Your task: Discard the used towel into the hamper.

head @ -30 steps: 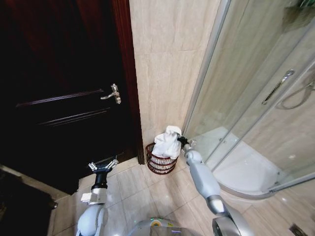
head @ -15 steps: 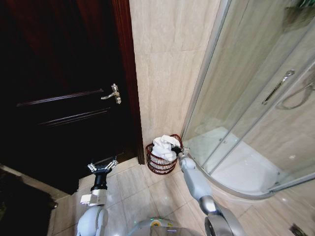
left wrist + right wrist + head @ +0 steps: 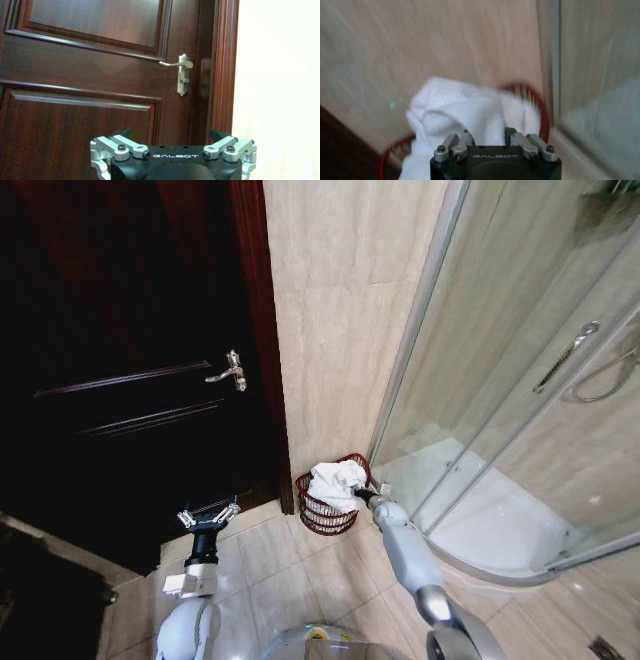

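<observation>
Lowered since a second ago, the white towel (image 3: 336,483) now sits bunched in the hamper (image 3: 325,516) rather than hanging above it. At seven o'clock the left hand (image 3: 208,514) hovers, fingers wide. At the hamper's three o'clock rim, the right hand (image 3: 360,494) touches the towel; I cannot tell its grip. Behind stand door (image 3: 120,370) and tiled wall (image 3: 340,310)

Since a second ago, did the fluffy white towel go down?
Yes. The white towel dropped from above the round dark red wire hamper down into it, with the right hand at its edge.
</observation>
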Available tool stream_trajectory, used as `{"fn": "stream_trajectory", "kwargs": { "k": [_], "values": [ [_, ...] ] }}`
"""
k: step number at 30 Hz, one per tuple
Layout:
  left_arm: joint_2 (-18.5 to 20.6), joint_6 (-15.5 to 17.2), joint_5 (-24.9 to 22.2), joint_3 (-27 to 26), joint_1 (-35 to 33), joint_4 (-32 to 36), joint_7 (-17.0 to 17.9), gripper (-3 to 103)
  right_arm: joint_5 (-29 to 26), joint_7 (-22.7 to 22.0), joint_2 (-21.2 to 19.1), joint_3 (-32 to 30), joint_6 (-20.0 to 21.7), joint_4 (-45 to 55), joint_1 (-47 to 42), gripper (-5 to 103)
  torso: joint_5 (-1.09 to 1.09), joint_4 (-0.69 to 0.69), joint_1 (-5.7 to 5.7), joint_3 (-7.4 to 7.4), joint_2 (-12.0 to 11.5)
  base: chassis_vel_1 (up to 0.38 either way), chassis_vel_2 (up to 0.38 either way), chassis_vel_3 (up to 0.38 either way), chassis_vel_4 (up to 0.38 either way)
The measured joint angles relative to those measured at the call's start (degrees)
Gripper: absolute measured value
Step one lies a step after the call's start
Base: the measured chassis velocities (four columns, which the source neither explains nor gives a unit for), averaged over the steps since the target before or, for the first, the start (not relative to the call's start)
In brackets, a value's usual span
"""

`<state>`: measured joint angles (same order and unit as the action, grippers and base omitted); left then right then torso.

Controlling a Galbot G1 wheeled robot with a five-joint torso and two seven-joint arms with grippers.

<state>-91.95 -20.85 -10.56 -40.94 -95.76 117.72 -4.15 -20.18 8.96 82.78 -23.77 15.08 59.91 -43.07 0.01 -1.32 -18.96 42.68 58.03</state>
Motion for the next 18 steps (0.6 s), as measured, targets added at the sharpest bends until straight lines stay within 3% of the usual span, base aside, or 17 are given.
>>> {"fn": "stream_trajectory", "kwargs": {
  "k": [1, 3, 5, 9, 11, 13, 15, 18],
  "values": [
    [0.00, 0.00, 0.00, 0.00, 0.00, 0.00, 0.00, 100, 0.00, 0.00, 0.00, 0.00, 0.00, 0.00, 0.00, 37, 0.00, 0.00, 0.00, 0.00, 0.00, 0.000, 0.000, 0.000, 0.000],
    [0.03, -0.11, -0.01, 0.50, -0.04, 0.00, 0.27, 100, 0.29, -1.25, -1.92, 0.29, -1.25, 4.55, -1.30, 49, 0.00, 0.00, 0.00, 0.00, 0.00, 0.000, 0.000, 0.000, 0.000],
    [0.14, -0.18, -0.04, 0.88, -0.11, 0.00, 0.56, 100, 0.22, -2.14, -2.84, 0.44, -1.34, 6.80, -1.98, 49, 0.01, 0.01, 0.00, 0.00, 0.00, 0.000, 0.000, 0.000, 0.000],
    [0.79, -0.42, -0.27, 1.87, -0.15, -0.30, 1.65, 100, -2.17, -5.55, -6.32, 1.30, -0.24, 15.73, -5.97, 71, 0.01, 0.00, 0.00, 0.00, -0.01, 0.000, 0.000, 0.000, 0.000],
    [0.98, -0.44, -0.34, 2.10, -0.15, -0.32, 2.10, 100, -2.84, -5.77, -6.96, 1.30, -0.16, 18.25, -7.47, 77, 0.00, -0.01, 0.00, 0.00, 0.00, 0.000, 0.000, 0.000, 0.000],
    [1.33, -0.44, -0.46, 2.63, -0.13, -0.35, 3.40, 100, -3.19, -5.89, -7.52, 0.95, -1.53, 22.60, -10.44, 87, 0.01, 0.01, 0.00, 0.00, -0.01, 0.000, 0.000, 0.000, 0.000],
    [1.48, -0.44, -0.49, 2.87, -0.13, -0.36, 4.01, 100, -3.08, -5.86, -7.56, 0.67, -2.46, 24.48, -11.68, 87, 0.02, 0.00, 0.00, 0.00, 0.00, 0.000, 0.000, 0.000, 0.000],
    [1.72, -0.40, -0.84, 3.33, -0.29, -0.37, 4.88, 100, 1.15, -6.00, -7.08, -0.43, -7.26, 29.57, -15.79, 100, 0.01, 0.01, 0.00, -0.01, -0.01, 0.000, 0.000, 0.000, 0.000]
  ]
}}
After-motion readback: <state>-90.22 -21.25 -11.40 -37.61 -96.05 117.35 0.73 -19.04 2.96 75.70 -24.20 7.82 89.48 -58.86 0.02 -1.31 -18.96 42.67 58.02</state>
